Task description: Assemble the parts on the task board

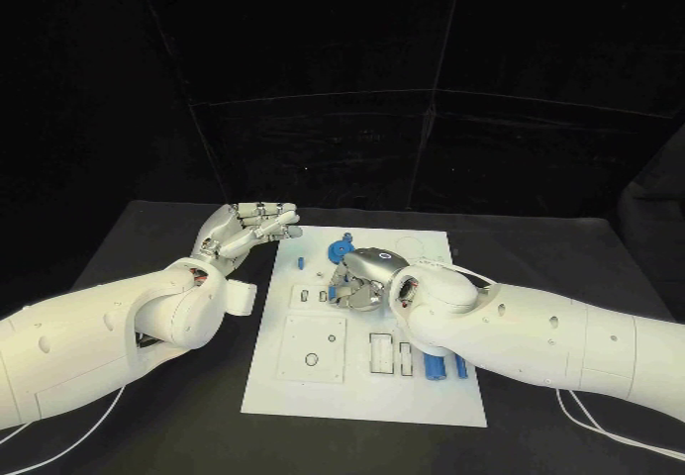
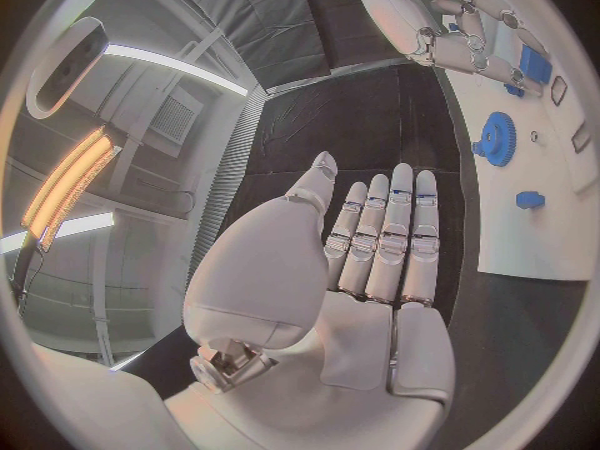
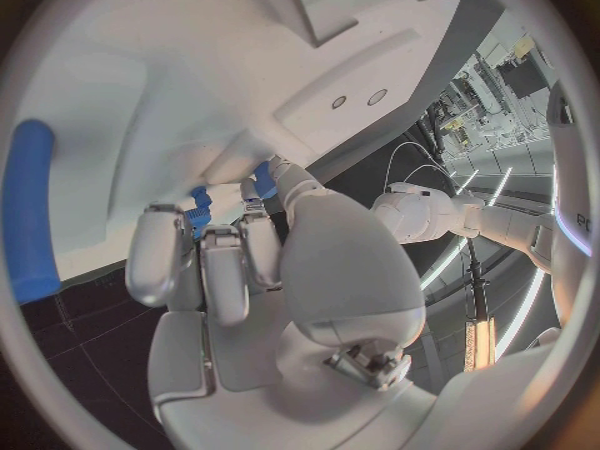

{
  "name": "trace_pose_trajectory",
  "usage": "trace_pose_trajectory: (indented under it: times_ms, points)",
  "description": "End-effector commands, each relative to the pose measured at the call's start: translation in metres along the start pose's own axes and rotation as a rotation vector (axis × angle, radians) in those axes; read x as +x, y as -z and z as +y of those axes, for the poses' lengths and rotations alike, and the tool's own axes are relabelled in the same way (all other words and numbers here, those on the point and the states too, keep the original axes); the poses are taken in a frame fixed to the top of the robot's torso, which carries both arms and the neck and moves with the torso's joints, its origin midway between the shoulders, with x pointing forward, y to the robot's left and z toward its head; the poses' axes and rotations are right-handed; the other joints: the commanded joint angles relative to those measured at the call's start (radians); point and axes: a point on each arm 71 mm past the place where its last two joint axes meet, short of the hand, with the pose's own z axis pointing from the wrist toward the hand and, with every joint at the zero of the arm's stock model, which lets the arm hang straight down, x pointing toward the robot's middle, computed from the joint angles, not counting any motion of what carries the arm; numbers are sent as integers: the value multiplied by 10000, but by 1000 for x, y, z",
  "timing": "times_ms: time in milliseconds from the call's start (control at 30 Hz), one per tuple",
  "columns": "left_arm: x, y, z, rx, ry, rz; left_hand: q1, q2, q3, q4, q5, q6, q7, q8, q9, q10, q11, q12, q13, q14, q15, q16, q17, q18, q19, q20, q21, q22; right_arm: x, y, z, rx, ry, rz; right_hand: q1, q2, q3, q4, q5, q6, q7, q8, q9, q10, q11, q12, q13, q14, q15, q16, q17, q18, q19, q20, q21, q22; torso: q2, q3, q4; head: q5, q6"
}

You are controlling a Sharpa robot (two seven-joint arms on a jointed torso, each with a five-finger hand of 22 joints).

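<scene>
Pinching small blue plastic part [image 3: 200, 210] in right hand [image 1: 365, 277] over flat white task board [image 1: 322, 386], left hand [image 2: 375, 240] released; risking slippage under misaligned insertion.

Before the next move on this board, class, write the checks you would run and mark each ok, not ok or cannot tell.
1. Right hand is over the task board: ok.
2. Right hand's fingers are at a small blue part: ok; firmly held: cannot tell.
3. Left hand is off the board and holds nothing, fingers straight: ok.
4. Blue gear lies on the board, clear of the left hand: ok.
5. Blue pieces at the board's near edge lie untouched: ok.
6. Slot under the right hand is free: cannot tell.
</scene>
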Motion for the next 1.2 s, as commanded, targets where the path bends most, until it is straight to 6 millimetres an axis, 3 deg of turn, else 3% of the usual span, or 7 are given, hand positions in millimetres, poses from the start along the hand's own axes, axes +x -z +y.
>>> trace_pose_trajectory:
  times_ms: [33,1200]
  points:
    - [1,-1,-1,75,13,122,17,69,5,-58,-23,44,32,-36,-12,55,12,-32,-12,18,1,-64,0,148,62,14,-50,-16,2,0,-1,127,112,112,-106,-49,48,26,-95,-88,-21,-23,6,-73,21,-16,537,856,50,-39,1708,-49,-10,85,-40,-17,4,-3,5,7,-9]
    - [1,-1,-1,63,3,108,17,69,5,-58,-23,44,32,-36,-12,55,12,-32,-12,18,1,-64,0,148,62,14,-50,-16,0,1,0,169,82,-55,-383,-268,15,144,-293,-238,17,-4,20,-101,65,-57,500,854,92,-48,1697,-42,-17,134,-58,-44,3,2,2,-17,-1]
